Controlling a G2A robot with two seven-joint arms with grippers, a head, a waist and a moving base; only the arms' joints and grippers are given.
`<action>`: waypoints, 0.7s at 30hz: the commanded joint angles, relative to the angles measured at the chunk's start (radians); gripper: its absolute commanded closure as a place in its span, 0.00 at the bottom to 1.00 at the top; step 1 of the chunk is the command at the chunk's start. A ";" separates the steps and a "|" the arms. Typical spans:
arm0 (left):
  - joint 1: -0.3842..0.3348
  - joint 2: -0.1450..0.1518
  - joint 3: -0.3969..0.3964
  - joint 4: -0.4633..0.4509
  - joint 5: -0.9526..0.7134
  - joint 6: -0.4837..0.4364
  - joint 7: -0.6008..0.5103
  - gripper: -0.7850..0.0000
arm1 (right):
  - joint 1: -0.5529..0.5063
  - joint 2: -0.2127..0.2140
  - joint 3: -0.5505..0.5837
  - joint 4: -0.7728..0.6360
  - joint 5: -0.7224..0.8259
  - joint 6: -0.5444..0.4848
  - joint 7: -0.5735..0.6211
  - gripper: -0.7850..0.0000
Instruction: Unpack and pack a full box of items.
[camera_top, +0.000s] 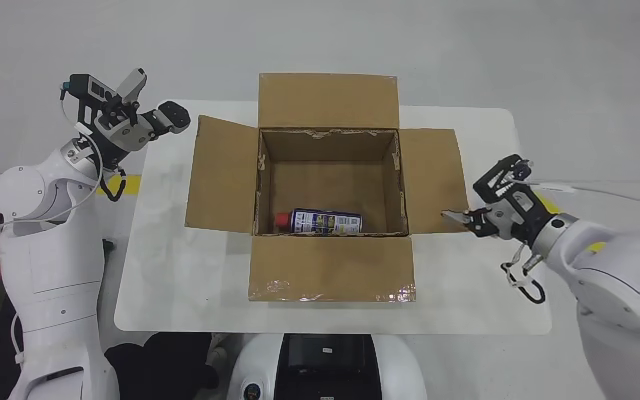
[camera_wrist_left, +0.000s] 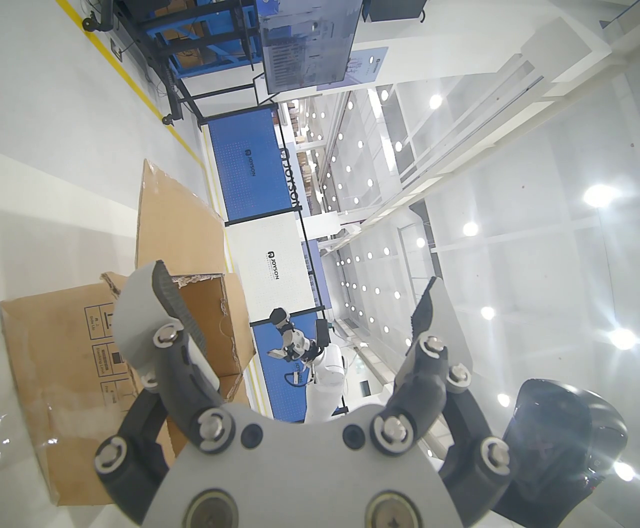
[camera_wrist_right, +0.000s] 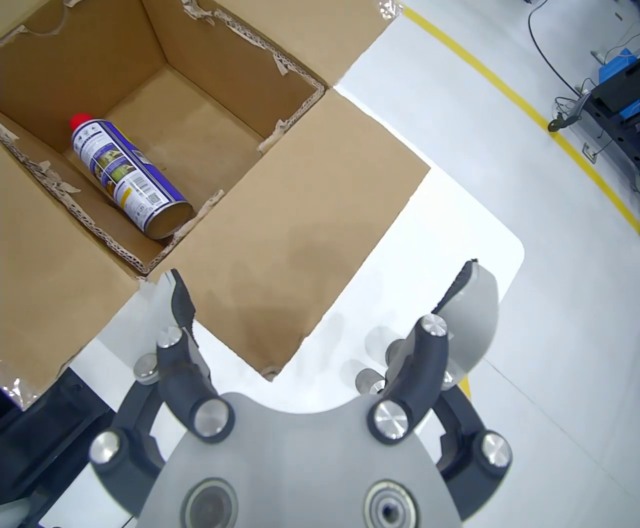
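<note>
One spray can (camera_wrist_right: 131, 178): blue-and-white label, yellow patch, red cap. It lies on its side on the floor of the box (camera_top: 328, 147), along the near wall, cap toward the robot's left. One box, mid-tabletop (camera_top: 160, 260), with four flaps folded out flat and ragged, torn rims. Bare cardboard floor shows between the can and the far wall. Right tool (camera_wrist_right: 322, 274): jaws wide, nothing held, above the outer edge of the right flap. Left tool (camera_wrist_left: 295, 280): jaws wide, nothing held, raised by the tabletop's far left corner, well apart from the box.
</note>
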 joint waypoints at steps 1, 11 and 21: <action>0.000 0.000 0.000 0.000 0.000 0.000 0.000 0.00 | -0.016 0.002 0.016 -0.006 -0.002 -0.005 -0.010 0.00; 0.000 0.000 0.000 0.000 0.000 0.000 0.000 0.00 | -0.011 0.006 -0.021 -0.053 0.014 -0.029 -0.032 0.00; 0.000 0.000 0.000 0.000 0.000 0.000 0.000 0.00 | -0.011 0.006 -0.021 -0.053 0.014 -0.029 -0.032 0.00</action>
